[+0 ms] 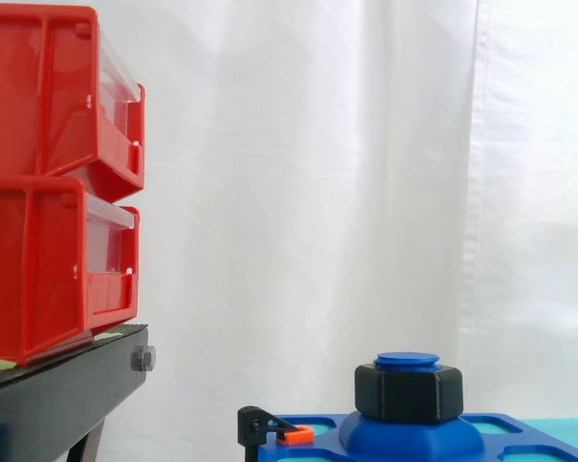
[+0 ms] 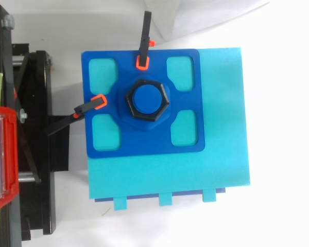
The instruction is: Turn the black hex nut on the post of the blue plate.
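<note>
The black hex nut [image 2: 147, 102] sits on the post [image 2: 147, 99] at the middle of the blue plate [image 2: 144, 145]. From the side, the nut [image 1: 408, 390] rests on the plate's raised blue dome, and the post's flat round top [image 1: 407, 359] stands just above it.

Seen from above, four rounded cut-outs ring the nut at about 10, 2, 4 and 8 o'clock, showing cyan beneath. A black clamp with an orange tip [image 2: 143, 46] grips the plate's edge at 12 o'clock from the nut. A second one like it [image 2: 82, 109] grips the edge at 9 o'clock.

The plate lies on a cyan block [image 2: 216, 170], which reaches out beyond it toward 3 and 6 o'clock and has small tabs along its 6 o'clock edge.

At 9 o'clock from the block stands the black stand [image 2: 38, 154]. It carries two red bins [image 1: 48, 183], stacked one on the other. A white curtain [image 1: 318, 173] hangs behind.

Whether the robot hand is released, clenched or grasping anything cannot be told.
</note>
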